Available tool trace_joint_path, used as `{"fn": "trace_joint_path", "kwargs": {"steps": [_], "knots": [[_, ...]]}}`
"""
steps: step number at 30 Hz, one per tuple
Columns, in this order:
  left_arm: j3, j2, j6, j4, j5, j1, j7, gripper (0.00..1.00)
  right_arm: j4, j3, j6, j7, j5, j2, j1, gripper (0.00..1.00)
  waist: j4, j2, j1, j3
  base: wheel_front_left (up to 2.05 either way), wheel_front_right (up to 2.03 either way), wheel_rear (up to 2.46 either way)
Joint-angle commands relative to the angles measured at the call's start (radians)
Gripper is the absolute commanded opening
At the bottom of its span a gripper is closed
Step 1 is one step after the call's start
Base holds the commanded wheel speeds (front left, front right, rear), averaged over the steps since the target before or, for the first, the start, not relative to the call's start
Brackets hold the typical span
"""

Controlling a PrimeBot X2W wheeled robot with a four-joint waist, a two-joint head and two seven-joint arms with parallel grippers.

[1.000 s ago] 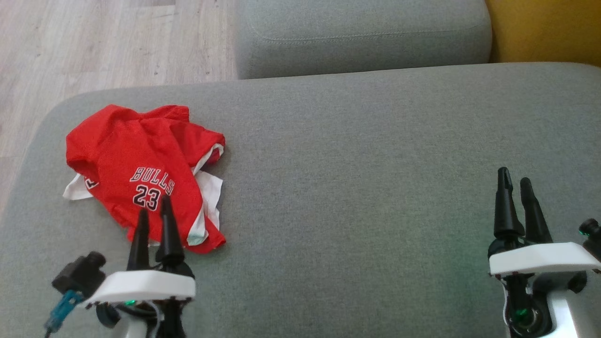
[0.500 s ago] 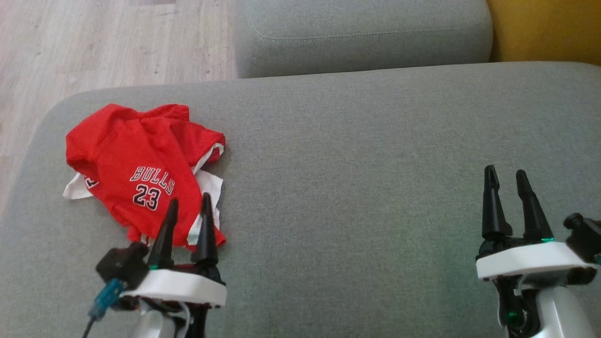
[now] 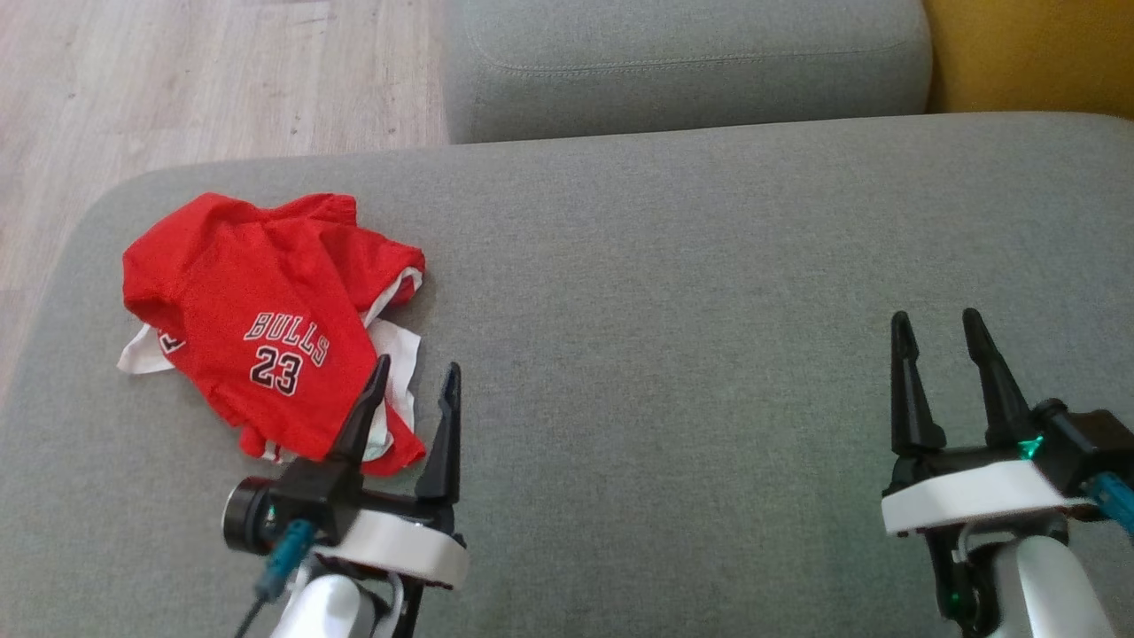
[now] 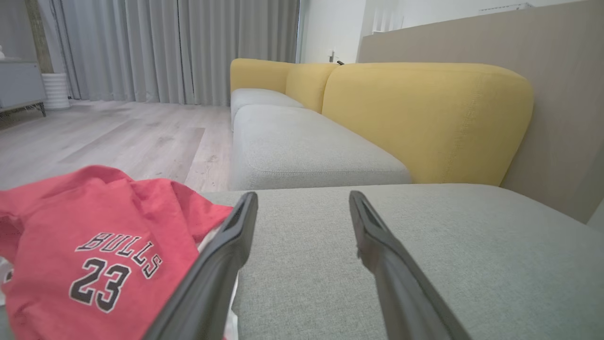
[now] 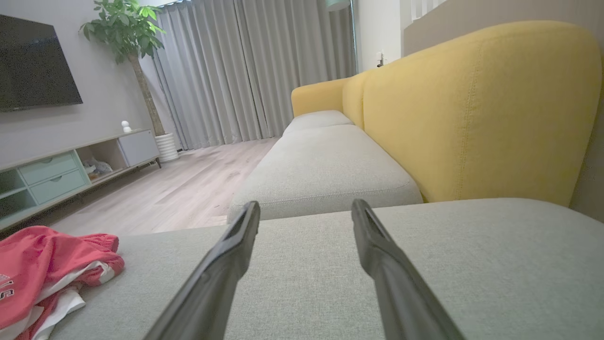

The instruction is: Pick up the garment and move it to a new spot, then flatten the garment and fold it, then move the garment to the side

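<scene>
Vs 1 s ago: left pincer [image 3: 417, 366] has slid right, off the "23" to the lower-right hem of the garment [image 3: 257, 301]; right pincer [image 3: 936, 315] has nudged left. Garment unmoved, crumpled at frame left on grey sofa cushion [image 3: 664, 266], just up-left of left pincer. Both pincers spread apart, empty.

A broad grey woven-fabric seat cushion [image 3: 673, 266] occupies the foreground, rounded at its left corner. Directly beyond it sits a second grey fabric seat cushion [image 3: 682, 62] with a stitched seam near its edge. A mustard-yellow upholstered backrest [image 5: 476, 108] runs along the right side. Pale wood-plank flooring [image 3: 177, 80] lies to the left. Further off stand floor-length grey pleated curtains [image 5: 245, 71], a dark flat wall-mounted television [image 5: 33, 61], a leafy green tree [image 5: 127, 28] in a white ribbed pot [image 5: 167, 146], and a low cabinet with pale green drawers [image 5: 52, 174].
</scene>
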Motion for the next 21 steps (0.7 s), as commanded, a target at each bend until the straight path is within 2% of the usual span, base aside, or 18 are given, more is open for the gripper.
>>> {"fn": "trace_joint_path", "kwargs": {"steps": [1,14,17,21], "knots": [[0.002,0.021,0.015,-0.027,0.041,-0.059,-0.016,1.0,-0.044,0.023,-0.001,-0.017,-0.048,-0.007,-0.032,1.0,-0.001,0.0,-0.0001,0.0,0.0,0.0,0.0],[-0.116,0.065,0.108,0.003,0.197,-0.103,-0.054,1.0,-0.064,0.046,-0.001,-0.055,-0.272,-0.008,-0.027,1.0,0.005,0.0,-0.0001,0.008,0.0,0.0,0.0],[-0.11,0.051,0.123,-0.009,0.177,-0.098,-0.063,1.0,-0.068,0.051,-0.001,-0.064,-0.305,-0.008,-0.026,1.0,0.005,0.0,-0.0001,0.01,0.0,0.0,0.0],[-0.056,0.023,0.121,-0.036,0.12,-0.075,-0.075,1.0,-0.064,0.035,-0.001,-0.076,-0.251,-0.009,-0.023,1.0,0.005,0.0,-0.0001,0.012,0.0,0.0,0.0]]}}
